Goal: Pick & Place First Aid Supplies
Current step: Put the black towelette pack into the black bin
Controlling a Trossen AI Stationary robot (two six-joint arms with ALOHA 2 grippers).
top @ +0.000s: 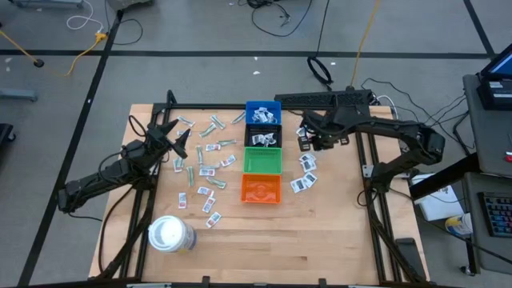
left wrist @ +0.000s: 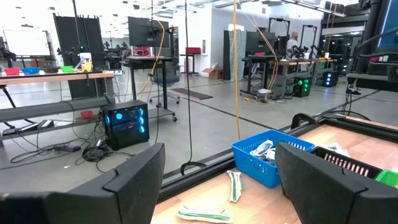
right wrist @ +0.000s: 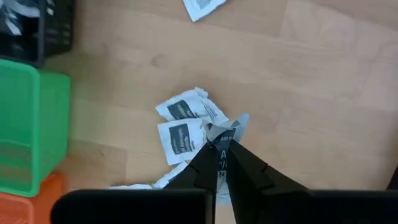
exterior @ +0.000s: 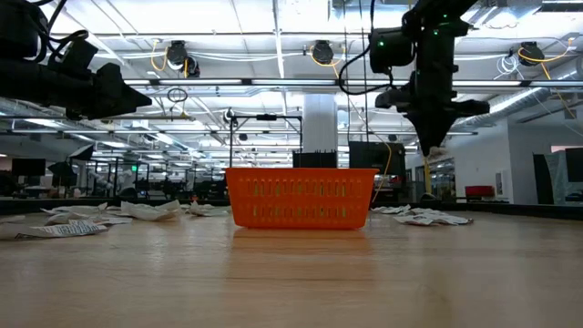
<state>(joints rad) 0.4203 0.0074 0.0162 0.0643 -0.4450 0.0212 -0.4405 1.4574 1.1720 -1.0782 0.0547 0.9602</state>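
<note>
Left of the green bin (top: 262, 161) the left gripper (top: 178, 138) hangs released above scattered packets (top: 210, 170), while right of it the right gripper (right wrist: 219, 152), nearer the bins, is clenched on a white packet (right wrist: 231, 129) above the table, so delivery lies leftward.

The high view looked down at a slant; the low view faced the orange bin (exterior: 301, 198) closely. Both wrist views perhaps shared the green bin (right wrist: 28, 124).

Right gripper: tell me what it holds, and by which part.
The right gripper is shut on a white packet with dark print, pinching it by one edge; the rest sticks out past the fingertips. The left gripper is open and empty.
</note>
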